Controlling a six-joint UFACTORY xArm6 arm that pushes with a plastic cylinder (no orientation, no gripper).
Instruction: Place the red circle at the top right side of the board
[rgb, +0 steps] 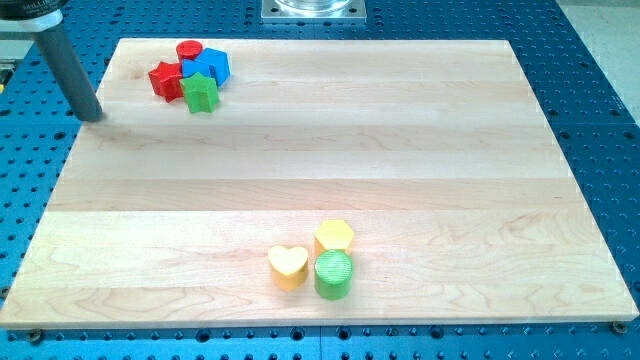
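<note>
The red circle (189, 50) sits near the board's top left corner, at the top of a tight cluster. Touching it are a blue block (210, 65) and a red star (166, 79). My tip (92, 114) is at the board's left edge, left of and slightly below this cluster, apart from every block. The rod rises from it toward the view's top left.
A yellow heart (288, 266), a yellow hexagon (334, 236) and a green circle (334, 274) stand together near the board's bottom edge, around the middle. The wooden board (400, 150) lies on a blue perforated table. A metal mount (314, 10) shows at the view's top.
</note>
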